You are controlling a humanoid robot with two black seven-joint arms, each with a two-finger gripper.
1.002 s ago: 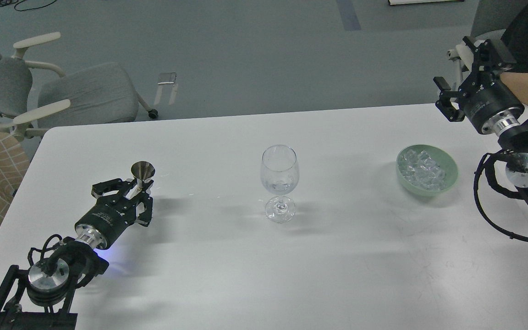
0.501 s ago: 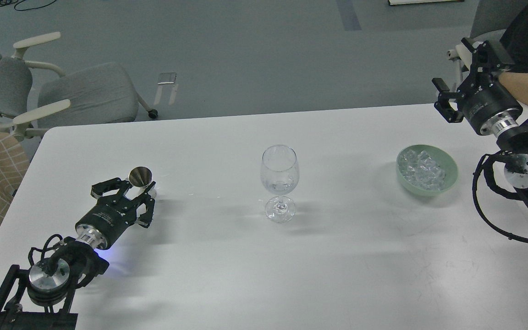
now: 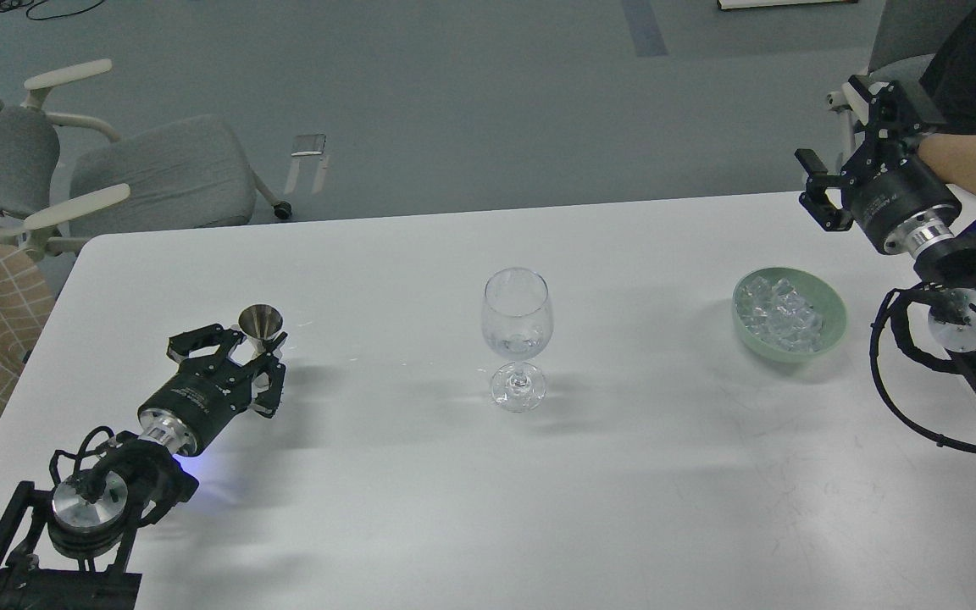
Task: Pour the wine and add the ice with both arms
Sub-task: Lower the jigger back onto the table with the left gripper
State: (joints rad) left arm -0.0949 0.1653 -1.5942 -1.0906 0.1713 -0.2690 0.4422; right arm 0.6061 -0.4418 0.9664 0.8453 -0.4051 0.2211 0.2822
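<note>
One wine glass (image 3: 517, 326), one green bowl (image 3: 827, 326) of ice (image 3: 780, 316), two chairs (image 3: 115, 178).

The white surface (image 3: 420, 508) lies bare across its near half and between the things. Only three obstacles stand on it — a wine glass (image 3: 517, 337) at centre, a green bowl (image 3: 789, 315) well apart to its right, and a metal cup (image 3: 260, 328) at the left gripper (image 3: 230, 356).

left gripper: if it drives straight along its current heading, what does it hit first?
The left gripper points up and right toward the steel jigger, which already sits at its fingertips. That comes first; whether the fingers already grip it is unclear.
</note>
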